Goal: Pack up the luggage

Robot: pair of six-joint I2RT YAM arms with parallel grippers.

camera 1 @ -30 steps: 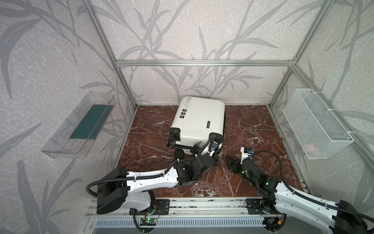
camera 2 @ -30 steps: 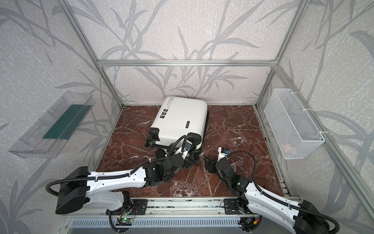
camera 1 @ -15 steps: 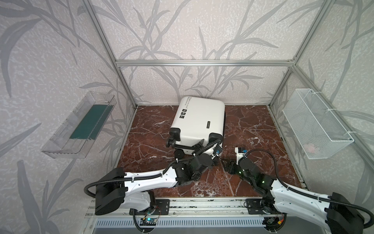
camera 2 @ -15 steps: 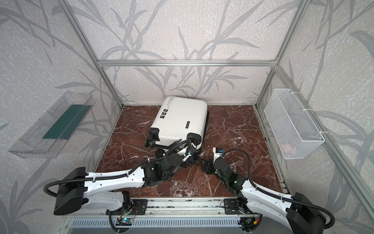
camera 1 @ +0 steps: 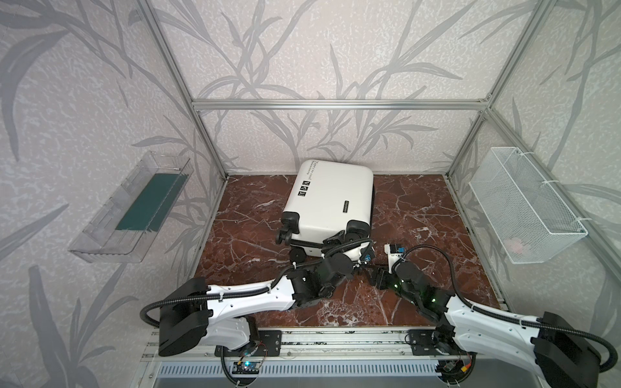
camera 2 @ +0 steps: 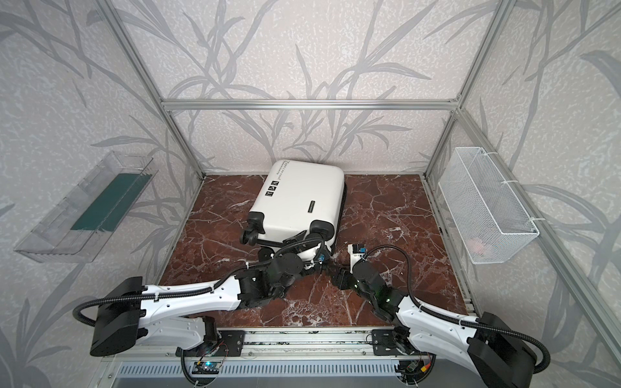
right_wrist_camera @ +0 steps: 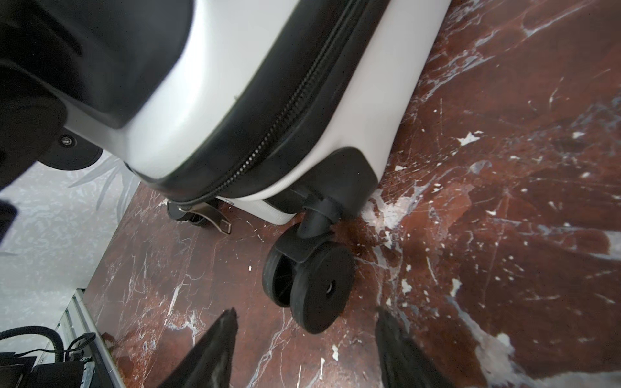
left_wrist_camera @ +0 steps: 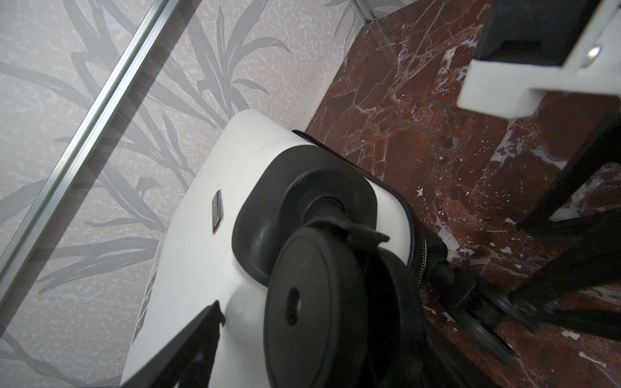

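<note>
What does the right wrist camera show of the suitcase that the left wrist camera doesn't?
Only the right wrist view shows the metal zipper pull tab of the small white hard-shell suitcase, a black twin wheel below the zipper, and the right gripper open just short of that wheel. Only the left wrist view shows the shell's broad face with a small dark badge and black lettering, plus another black wheel close up. Both share the white shell, the red marble floor and the leaf-patterned wall.
</note>
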